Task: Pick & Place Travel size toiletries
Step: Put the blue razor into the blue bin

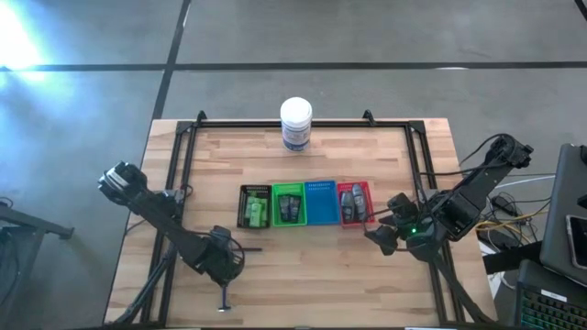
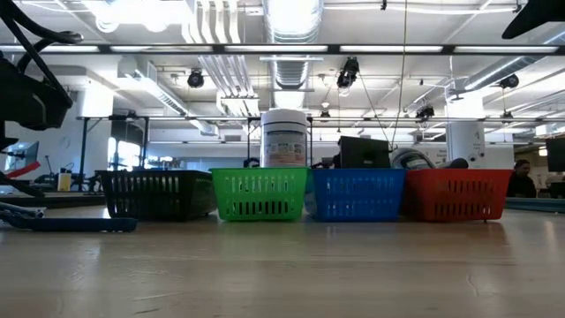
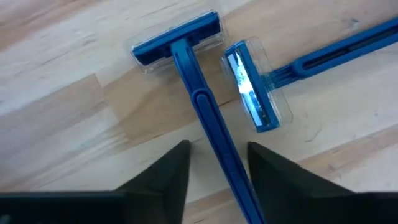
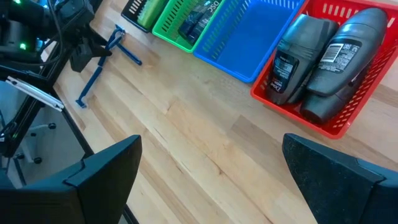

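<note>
Left jaws parted astride blue razor [image 3: 208, 118] handle on table, seemingly not touching; right jaws wide open

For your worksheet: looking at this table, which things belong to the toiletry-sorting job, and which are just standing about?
Part of the job:
blue razors
grey bottles in the red basket
green packets
dark packs
left end effector, astride a razor handle

Just standing about:
white jar
right end effector, open and waiting
</note>
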